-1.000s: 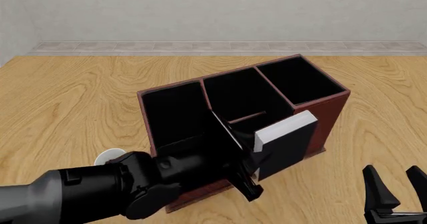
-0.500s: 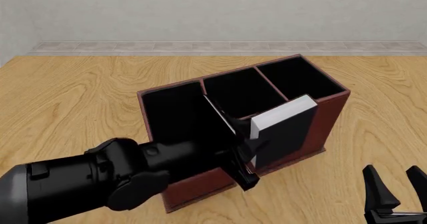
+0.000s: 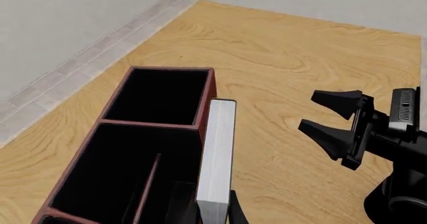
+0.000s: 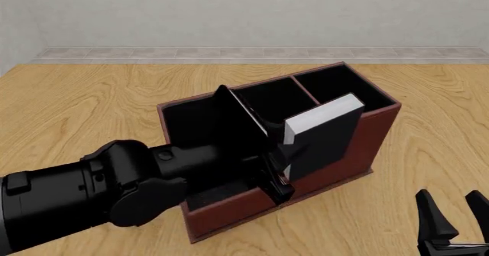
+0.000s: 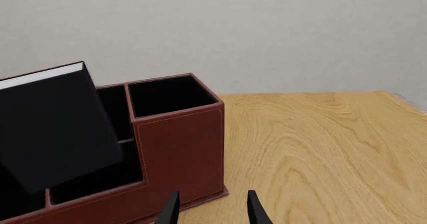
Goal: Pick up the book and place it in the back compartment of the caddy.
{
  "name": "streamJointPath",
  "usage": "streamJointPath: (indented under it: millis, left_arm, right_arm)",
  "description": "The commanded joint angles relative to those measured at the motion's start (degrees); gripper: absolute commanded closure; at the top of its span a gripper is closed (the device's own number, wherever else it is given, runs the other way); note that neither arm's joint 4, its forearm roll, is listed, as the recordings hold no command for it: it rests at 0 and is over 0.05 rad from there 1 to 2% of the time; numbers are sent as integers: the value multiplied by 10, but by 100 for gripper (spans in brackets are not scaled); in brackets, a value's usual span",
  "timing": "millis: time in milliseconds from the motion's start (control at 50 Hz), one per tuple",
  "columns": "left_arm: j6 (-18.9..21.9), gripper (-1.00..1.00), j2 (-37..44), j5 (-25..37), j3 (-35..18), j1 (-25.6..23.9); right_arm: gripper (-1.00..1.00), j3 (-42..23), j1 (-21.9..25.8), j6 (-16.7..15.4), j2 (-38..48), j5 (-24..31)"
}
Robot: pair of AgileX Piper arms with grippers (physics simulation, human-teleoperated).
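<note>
Light wooden table, grey wall, tiled floor strip.
</note>
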Motion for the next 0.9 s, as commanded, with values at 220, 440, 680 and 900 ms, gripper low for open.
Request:
streamJointPath:
  millis: [220,440,680,900]
  left_arm:
    - [22,100,-30,15,14,27]
    - [30,100,-23,1,29,33]
    - [27,100,-9,-24,43,37]
    - [36,100,22,-27,27,45]
  right_arm:
    - [-100,0,0,0,3,-4]
    - [-100,0,0,0,6,-6]
    - [-100,0,0,0,3,-3]
    - [-100,0,0,0,4,-4]
